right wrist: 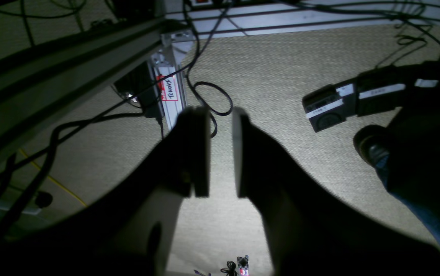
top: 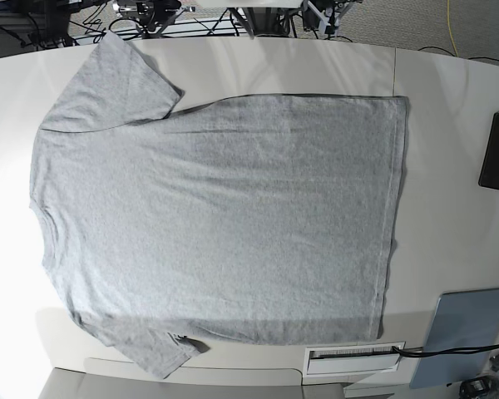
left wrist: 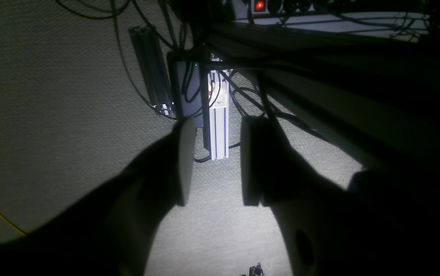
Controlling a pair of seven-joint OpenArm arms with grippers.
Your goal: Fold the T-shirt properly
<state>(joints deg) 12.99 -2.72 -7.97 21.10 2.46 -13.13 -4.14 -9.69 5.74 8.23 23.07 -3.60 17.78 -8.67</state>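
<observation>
Your heather-grey cotton T-shirt (top: 216, 224) lies flat, neck toward base view's left, while both grippers, left (left wrist: 214, 161) and right (right wrist: 221, 153), hang parted and empty off the table.

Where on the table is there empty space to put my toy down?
The widest bare strip of table lies between the T-shirt's hem and the black object. A smaller patch sits above the shirt's side edge at the top. The lower right corner is crowded by a grey-blue pad and white labelled box.

Grey T-shirt (top: 224, 224) spread flat, unfolded, plain side up, on table
</observation>
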